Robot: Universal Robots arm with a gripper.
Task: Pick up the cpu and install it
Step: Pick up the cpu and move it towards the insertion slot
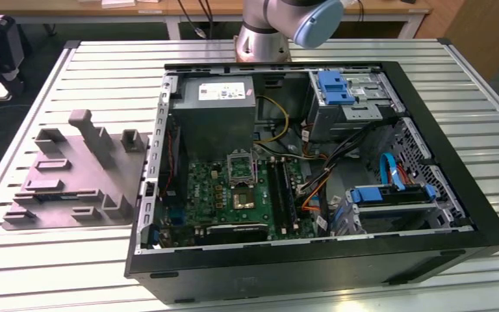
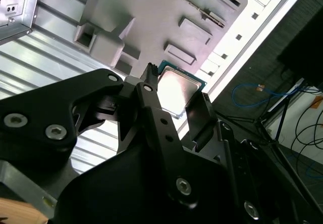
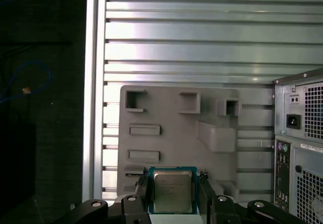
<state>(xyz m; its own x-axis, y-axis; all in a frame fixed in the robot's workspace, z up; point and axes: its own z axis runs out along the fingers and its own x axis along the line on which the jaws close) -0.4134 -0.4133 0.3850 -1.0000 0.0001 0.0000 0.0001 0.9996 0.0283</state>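
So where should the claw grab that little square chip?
By its two opposite edges, coming straight at its flat face. The cpu is a thin flat square, so only the rim gives something to pinch. In the first wrist view the claw pinches it just so, a finger on each side edge, shiny top uncovered.
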